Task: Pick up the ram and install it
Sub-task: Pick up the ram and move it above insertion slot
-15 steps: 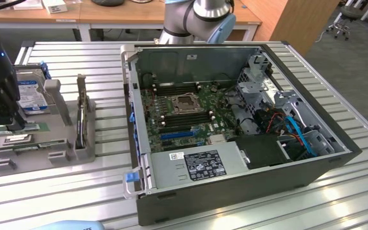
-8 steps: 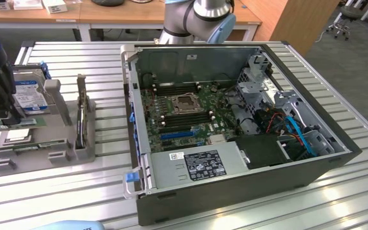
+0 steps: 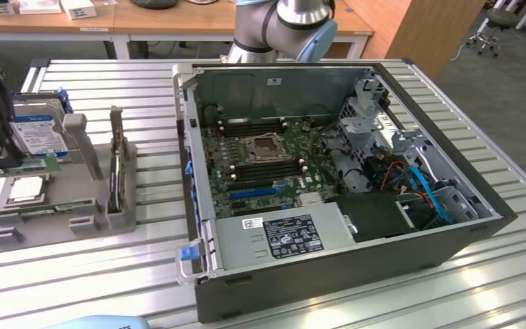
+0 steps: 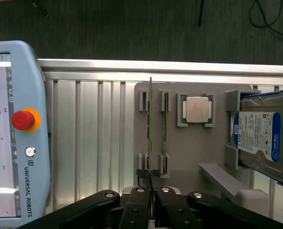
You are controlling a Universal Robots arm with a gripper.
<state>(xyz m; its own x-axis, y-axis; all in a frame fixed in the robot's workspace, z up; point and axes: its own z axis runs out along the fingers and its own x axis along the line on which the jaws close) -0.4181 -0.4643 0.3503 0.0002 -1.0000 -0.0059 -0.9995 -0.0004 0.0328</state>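
1. While your jaws stand almost fully closed, they pinch the middle of the ram, a thin green stick that you see edge-on in the wrist view.
2. You have the ram standing on its long edge over the grey holder, lined up between the holder's two rows of slotted posts. You cannot tell whether its lower edge is clear of the holder.
3. You can see a second stick seated in the row of posts just beside the ram. It runs parallel to the ram and does not touch it.
4. On the same holder, the square silver processor lies flat in its own pocket near the sticks. The blue-labelled hard drive rests tilted in a cradle at the holder's far end.
5. Your holder sits on the slatted metal surface, near the surface's edge at the exterior view's left.
6. Your computer case lies on its side with the cover off. It takes up the middle of the surface and reaches toward the edge at the exterior view's right.
7. Inside the case, the motherboard faces up, with long dark slots on either side of the processor socket. It is well apart from the ram.
8. Your teach pendant, with its red stop button, lies at an edge of the surface. Bare slats separate it from the holder.
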